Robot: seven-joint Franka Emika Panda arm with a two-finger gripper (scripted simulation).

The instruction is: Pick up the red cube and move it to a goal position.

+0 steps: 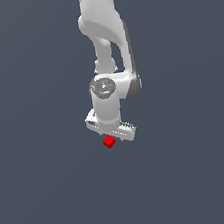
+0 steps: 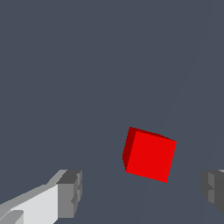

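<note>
In the exterior view, flat dark grey ground fills the frame's left and right alike. At centre, the white arm (image 1: 105, 44) reaches down; its gripper (image 1: 110, 130) hangs just above the red cube (image 1: 108, 142). The wrist view shows the fingers (image 2: 70, 192) spread wide, the cube lying between them, untouched.

You are looking at a small, plain bright-red cube (image 1: 108, 142) with flat matte faces, resting on the dark grey-blue surface. In the wrist view the small red cube (image 2: 149, 155) sits turned slightly askew, one broad face lit bright and a narrow side face in darker red shade. In the exterior view it appears as a tiny red block, standing alone near the middle of the scene.
</note>
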